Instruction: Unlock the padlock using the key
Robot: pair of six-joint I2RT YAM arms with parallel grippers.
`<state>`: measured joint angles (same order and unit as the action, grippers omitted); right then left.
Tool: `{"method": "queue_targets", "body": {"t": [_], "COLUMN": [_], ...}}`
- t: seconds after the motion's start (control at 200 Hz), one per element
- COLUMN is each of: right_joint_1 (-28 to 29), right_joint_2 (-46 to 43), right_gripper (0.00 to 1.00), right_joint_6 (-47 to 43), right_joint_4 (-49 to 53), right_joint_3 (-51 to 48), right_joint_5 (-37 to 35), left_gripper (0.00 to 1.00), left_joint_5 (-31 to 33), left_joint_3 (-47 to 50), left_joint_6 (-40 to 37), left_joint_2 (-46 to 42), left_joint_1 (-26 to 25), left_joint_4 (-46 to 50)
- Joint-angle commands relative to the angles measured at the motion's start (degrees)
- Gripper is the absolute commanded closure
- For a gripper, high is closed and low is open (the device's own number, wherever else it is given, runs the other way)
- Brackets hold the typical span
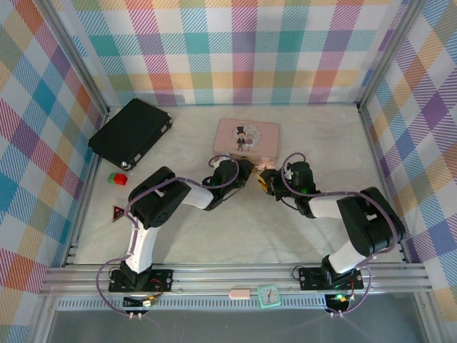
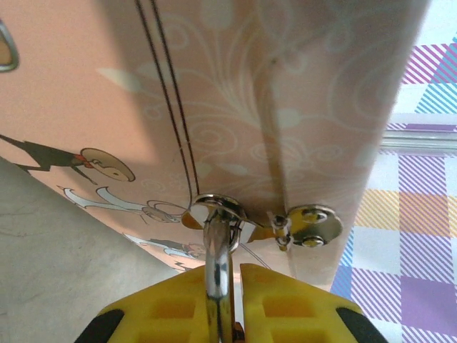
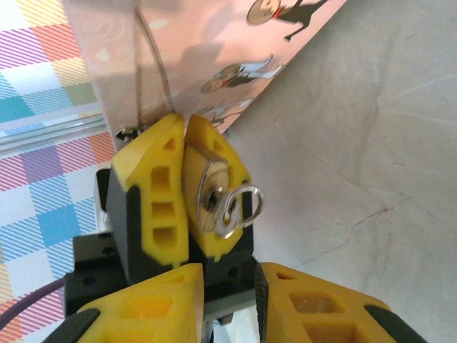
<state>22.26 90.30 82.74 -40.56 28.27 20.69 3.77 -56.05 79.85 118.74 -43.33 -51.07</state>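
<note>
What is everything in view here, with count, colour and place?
pink tin: one, pink, far middle of the table
black case: one, black, far left corner
blocks: two, red and green, side by side, left side
triangle: one, dark with red, left edge, nearer than the blocks
clock: one, mint, on the front rail
pink oblong: one, pale pink, left of the clock, too small to identify
padlock: one, brass, hung on the tin's near side
key: one, silver with a ring, in the padlock's keyhole
left gripper: one, yellow, shut on the padlock
right gripper: one, yellow, open, just short of the key
</note>
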Motion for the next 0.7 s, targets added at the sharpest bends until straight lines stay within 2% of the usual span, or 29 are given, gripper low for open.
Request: {"method": "queue_targets", "body": {"t": [0.0,0.13,0.315,0.465,0.625,0.695], "right_joint_1": [0.2,0.2,0.3,0.8,0.9,0.9], "right_joint_2": [1.9,2.1,4.6,7.4,9.2,9.3], "right_gripper": [0.75,0.79,0.80,0.77,0.78,0.75], "right_joint_6": [2.0,1.6,3.3,5.5,7.0,7.3], "right_joint_4": [-5.6,-6.1,-8.6,-11.4,-14.4,-14.7], "right_joint_3": [1.1,1.4,1.9,1.4,1.2,1.1], "right_joint_5": [0.7,-0.2,0.2,0.6,0.5,0.7], "left_gripper": [1.00,1.00,1.00,1.00,1.00,1.00], "left_joint_5": [1.7,1.3,1.3,1.5,1.2,1.3], "left_joint_3": [0.7,0.9,1.1,1.1,1.1,1.1], "left_joint_6": [1.3,1.8,2.6,2.5,2.7,2.7], "left_joint_2": [-3.9,-3.6,-3.5,-3.5,-3.5,-3.6], "left_joint_1": [-0.8,-0.9,-1.0,-1.1,-1.1,-1.1], "left_joint_4": [-3.0,-3.7,-4.5,-4.6,-5.2,-5.0]}}
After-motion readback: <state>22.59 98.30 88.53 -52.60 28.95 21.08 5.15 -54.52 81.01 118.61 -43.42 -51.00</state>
